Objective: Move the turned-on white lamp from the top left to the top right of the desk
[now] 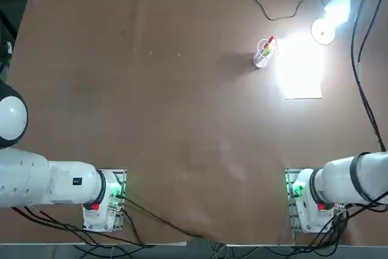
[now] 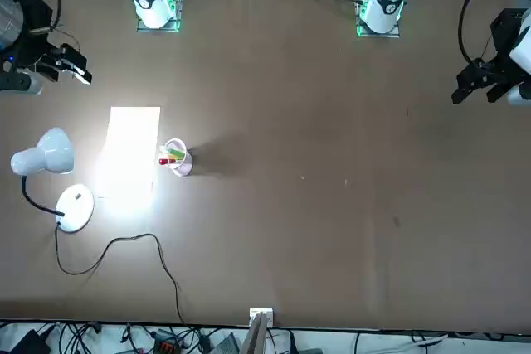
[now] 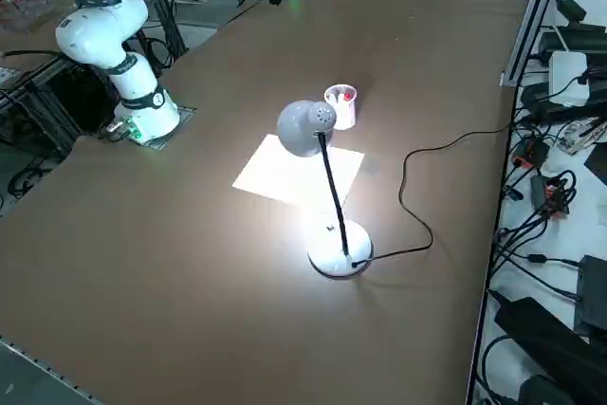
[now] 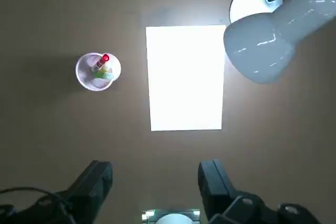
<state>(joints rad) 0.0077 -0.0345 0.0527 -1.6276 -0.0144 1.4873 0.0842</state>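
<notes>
Although the task asked us to carry the lamp (image 1: 330, 22) from the top left to the top right, we found it already at about 2 o'clock on the desk (image 1: 151, 119) in the overhead view, lit, its disc base flat on the wood and its cord trailing off toward 12 o'clock. We judged the move done, or nearly so; the step in hand looked like the pull-back after release. Our right gripper (image 4: 156, 182) hung high above the desk on the robot's side of the paper (image 4: 185, 77), fingers (image 4: 94, 184) spread apart and empty, touching nothing. If anything was left, we thought it called only for bringing the arm home clear of the lamp's neck and head, since a brush there could tip it.

Reading the wrist picture from left to right, we saw the cup (image 4: 98, 71), then the paper, then the lamp head hanging over the paper's edge with the base behind it. The cup stood upright at about 9 o'clock from the paper, apart from it. It held a red-capped pen and something yellow-green beside it; we could not tell how many pens in all.
</notes>
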